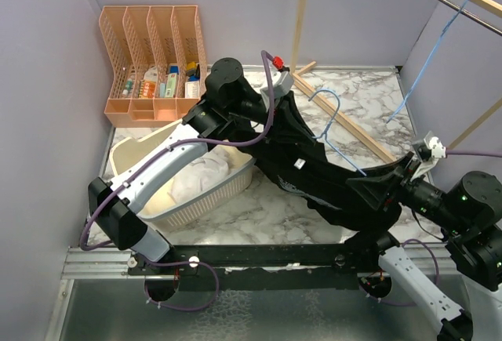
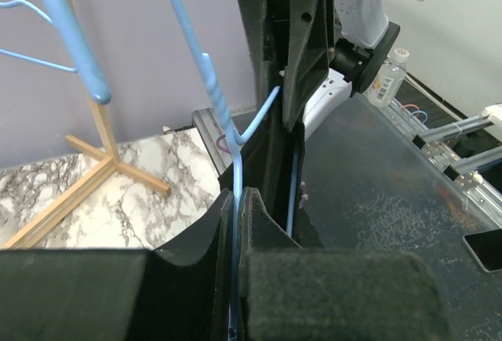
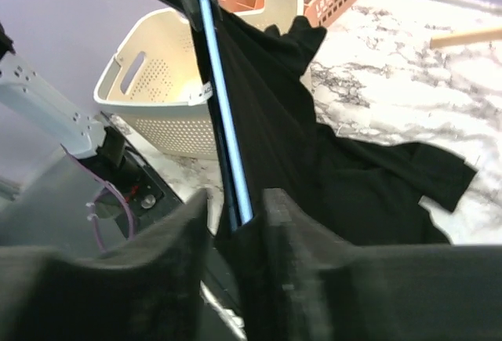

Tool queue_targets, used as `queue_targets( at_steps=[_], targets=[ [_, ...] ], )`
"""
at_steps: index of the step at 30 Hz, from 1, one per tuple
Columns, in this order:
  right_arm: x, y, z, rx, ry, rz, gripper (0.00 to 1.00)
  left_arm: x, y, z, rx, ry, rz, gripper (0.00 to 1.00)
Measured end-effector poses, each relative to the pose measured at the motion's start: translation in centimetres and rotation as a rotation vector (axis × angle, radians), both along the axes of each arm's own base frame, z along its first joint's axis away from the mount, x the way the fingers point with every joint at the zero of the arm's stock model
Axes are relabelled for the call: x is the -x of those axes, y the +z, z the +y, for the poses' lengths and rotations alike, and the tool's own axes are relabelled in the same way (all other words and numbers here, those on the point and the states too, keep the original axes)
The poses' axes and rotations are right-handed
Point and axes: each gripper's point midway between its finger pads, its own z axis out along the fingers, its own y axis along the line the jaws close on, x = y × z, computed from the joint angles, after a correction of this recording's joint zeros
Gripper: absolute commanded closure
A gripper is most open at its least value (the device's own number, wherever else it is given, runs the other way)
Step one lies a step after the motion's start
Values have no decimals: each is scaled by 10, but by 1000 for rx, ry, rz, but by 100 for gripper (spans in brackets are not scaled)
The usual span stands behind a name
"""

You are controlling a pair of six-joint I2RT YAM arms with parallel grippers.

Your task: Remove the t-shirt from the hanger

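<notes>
Stretching diagonally over the bench [image 1: 376, 94], far left to near right, the black t-shirt [image 1: 314, 168] hides most of its blue hanger [image 1: 336, 125], whose wire the left claw [image 2: 237, 196] clenches, while the right claw [image 3: 234, 200] stands parted around bar and cloth, contact unclear.

i can read no words, numbers or brand marks anywhere. the small white tag [image 1: 299, 164] on the black t-shirt [image 1: 318, 180] is too small for me to make out. the packets [image 1: 169, 82] standing in the orange organizer [image 1: 149, 23] carry printed labels, but these are only specks of colour from above. the bottle [image 2: 390, 74] in my left wrist view has a whitish label, and it is too blurred to read.
</notes>
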Motion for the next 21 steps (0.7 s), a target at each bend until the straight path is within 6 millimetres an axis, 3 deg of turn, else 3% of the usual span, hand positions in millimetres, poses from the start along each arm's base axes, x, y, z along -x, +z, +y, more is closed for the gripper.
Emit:
queue_targets(
  at_steps=[2,5,14,16,19,21],
  targets=[
    [-2,-3,-6,10,-39,4,40,-1,1,0,-6,8,0,100],
    [-2,-7,-16,27,-99,6,32,-3,7,-1,-5,21,-14,100],
    [16,3,-60,28,-296,-52,32,-20,47,13,30,98,-111,100],
    [18,3,-64,29,-315,-59,40,-23,52,20,36,118,-126,100],
    [17,0,-67,38,-327,-62,69,-25,57,27,43,137,-136,100],
    [15,-4,-66,51,-327,-57,80,-24,59,30,46,142,-138,100]
  ],
)
